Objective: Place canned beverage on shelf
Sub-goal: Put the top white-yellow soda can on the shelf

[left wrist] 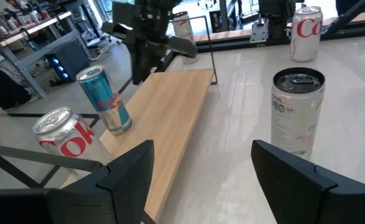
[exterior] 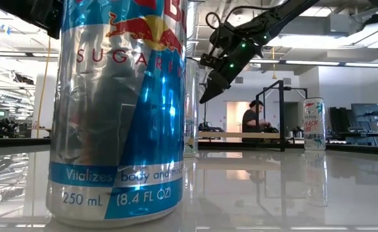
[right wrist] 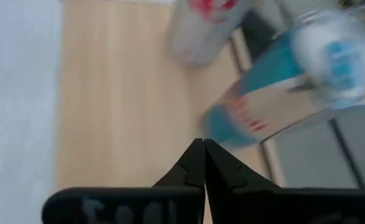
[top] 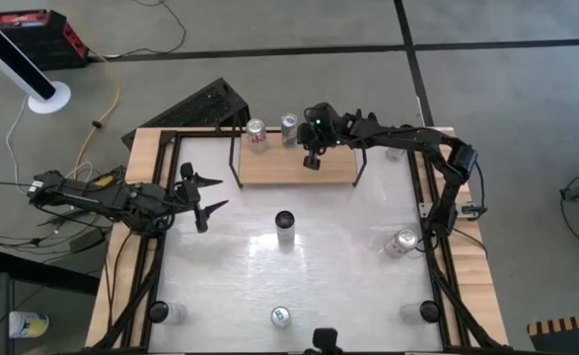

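Note:
The shelf (top: 299, 166), a light-wood board in a black wire frame, stands at the table's far side. A blue-and-silver canned beverage (top: 289, 128) and a red-and-silver can (top: 256, 135) stand upright on its far left part; both also show in the left wrist view, the blue one (left wrist: 104, 99) and the red one (left wrist: 64, 134). My right gripper (top: 312, 160) is shut and empty, pointing down above the board just right of the blue can (right wrist: 294, 81); in the low view it (exterior: 206, 98) hangs clear of the shelf. My left gripper (top: 208, 195) is open and empty at the table's left.
A white can (top: 285, 227) stands mid-table, and it shows in the left wrist view (left wrist: 297, 115). A can (top: 401, 243) stands at the right. Another can (top: 280, 316) stands at the near edge and fills the low view's foreground (exterior: 118, 109). More cans stand near the corners (top: 176, 313).

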Controlling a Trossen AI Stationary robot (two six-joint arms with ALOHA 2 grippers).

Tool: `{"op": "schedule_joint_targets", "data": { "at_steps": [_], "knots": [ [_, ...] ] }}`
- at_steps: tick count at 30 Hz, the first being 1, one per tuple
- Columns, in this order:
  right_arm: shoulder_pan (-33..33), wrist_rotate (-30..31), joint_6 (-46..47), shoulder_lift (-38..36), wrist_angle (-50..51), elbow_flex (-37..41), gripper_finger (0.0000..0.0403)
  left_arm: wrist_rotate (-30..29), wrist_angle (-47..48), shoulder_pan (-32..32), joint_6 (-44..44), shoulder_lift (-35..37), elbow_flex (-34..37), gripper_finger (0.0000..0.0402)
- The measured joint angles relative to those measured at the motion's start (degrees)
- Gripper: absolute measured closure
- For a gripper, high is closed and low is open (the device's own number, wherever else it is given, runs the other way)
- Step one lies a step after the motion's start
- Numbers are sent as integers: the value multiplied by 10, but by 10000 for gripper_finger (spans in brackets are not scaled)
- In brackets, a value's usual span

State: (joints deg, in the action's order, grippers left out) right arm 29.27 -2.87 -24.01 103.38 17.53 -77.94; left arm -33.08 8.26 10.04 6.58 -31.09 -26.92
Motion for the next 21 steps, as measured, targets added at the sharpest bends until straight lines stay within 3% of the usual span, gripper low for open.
{"op": "schedule_joint_targets", "data": {
  "at_steps": [5,10,16,21],
  "knots": [
    [-40,3,31,-41,115,-14,382,58,-20,0,-20,-8,0,145],
    [-118,12,73,-119,204,-13,382,150,-88,0,-27,-64,0,145],
    [-272,133,155,-217,282,-13,382,196,-218,0,-13,-182,-1,145],
    [-427,241,257,-257,323,-13,382,284,-368,0,19,-262,0,143]
  ]
}}
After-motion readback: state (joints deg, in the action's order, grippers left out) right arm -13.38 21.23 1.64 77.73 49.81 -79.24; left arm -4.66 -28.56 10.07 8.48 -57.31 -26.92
